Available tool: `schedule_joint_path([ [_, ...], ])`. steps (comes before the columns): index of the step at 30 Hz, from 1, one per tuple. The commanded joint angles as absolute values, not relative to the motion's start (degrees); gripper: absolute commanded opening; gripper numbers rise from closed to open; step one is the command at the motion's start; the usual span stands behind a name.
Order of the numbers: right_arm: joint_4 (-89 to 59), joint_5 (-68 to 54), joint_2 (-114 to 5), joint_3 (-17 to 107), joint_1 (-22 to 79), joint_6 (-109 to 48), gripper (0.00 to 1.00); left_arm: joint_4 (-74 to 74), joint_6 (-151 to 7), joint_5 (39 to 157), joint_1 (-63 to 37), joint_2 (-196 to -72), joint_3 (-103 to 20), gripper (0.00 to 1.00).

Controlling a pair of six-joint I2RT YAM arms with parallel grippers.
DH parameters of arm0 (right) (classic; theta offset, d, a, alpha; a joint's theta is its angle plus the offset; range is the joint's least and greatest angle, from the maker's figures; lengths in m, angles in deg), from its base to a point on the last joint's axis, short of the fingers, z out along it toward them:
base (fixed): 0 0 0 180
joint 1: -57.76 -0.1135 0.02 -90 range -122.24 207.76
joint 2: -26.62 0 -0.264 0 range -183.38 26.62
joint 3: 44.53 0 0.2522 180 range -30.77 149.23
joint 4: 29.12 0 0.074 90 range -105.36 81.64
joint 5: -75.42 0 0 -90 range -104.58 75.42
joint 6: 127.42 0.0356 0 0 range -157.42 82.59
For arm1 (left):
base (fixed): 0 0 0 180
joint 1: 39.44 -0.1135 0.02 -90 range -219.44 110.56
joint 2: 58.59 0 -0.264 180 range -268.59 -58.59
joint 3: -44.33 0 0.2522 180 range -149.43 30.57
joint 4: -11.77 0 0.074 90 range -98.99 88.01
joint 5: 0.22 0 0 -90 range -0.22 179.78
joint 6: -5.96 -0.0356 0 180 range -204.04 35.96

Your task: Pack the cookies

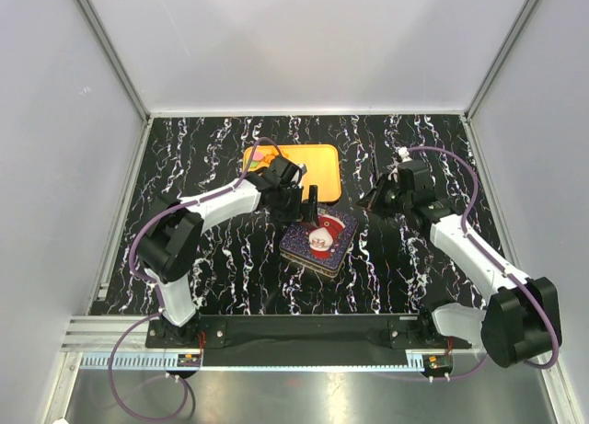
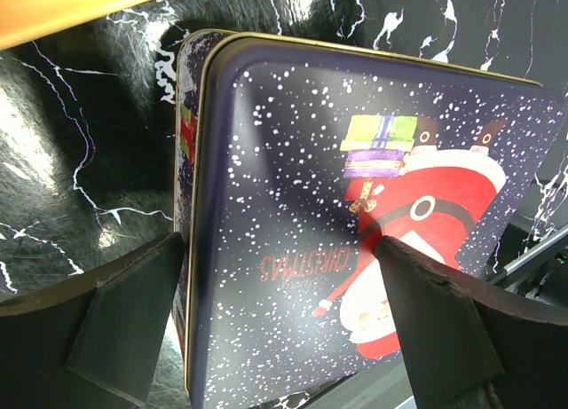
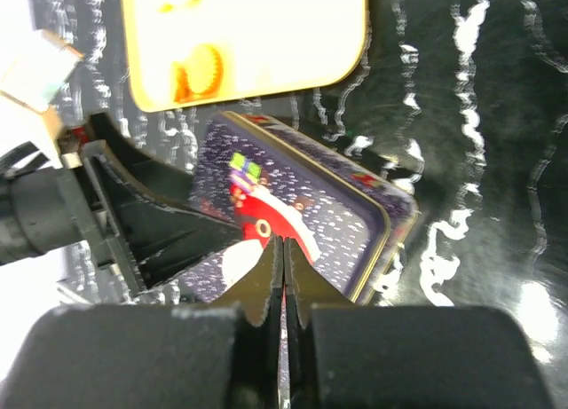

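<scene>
A dark blue tin (image 1: 319,240) with a Santa lid (image 2: 355,214) lies in the middle of the table; the lid sits on it slightly askew. My left gripper (image 1: 306,207) hangs just above the tin's far edge, open wide, one finger over the lid (image 3: 337,214) and the other beside its edge, without touching it. My right gripper (image 1: 375,200) is shut with nothing in it, to the right of the tin and apart from it (image 3: 282,245). A few cookies lie on the orange tray (image 3: 293,36). Any cookies inside the tin are hidden.
The orange tray (image 1: 304,162) lies just behind the tin, partly covered by my left arm. The table (image 1: 212,258) is black with white veins, with white walls on three sides. My left gripper's fingers (image 3: 151,223) show in the right wrist view.
</scene>
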State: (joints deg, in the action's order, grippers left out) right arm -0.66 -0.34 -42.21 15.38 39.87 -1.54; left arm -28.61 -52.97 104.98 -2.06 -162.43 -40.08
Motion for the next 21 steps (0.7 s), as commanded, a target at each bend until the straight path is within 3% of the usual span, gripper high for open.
schedule_joint_path([
  [1, 7.05, -6.48, -42.46, 19.94, 38.26, -5.86, 0.00, -30.21, -54.15, 104.19, -1.74, -160.37, -39.30, 0.95],
  [13, -2.97, -7.98, -56.69, 12.92, 34.73, -5.34, 0.00, -30.21, -54.07, 104.28, -1.74, -161.87, -40.62, 0.95],
  [21, -0.60, -9.57, -52.13, 12.65, 34.73, -4.98, 0.00, -30.03, -53.89, 104.37, -1.65, -162.40, -40.79, 0.95],
])
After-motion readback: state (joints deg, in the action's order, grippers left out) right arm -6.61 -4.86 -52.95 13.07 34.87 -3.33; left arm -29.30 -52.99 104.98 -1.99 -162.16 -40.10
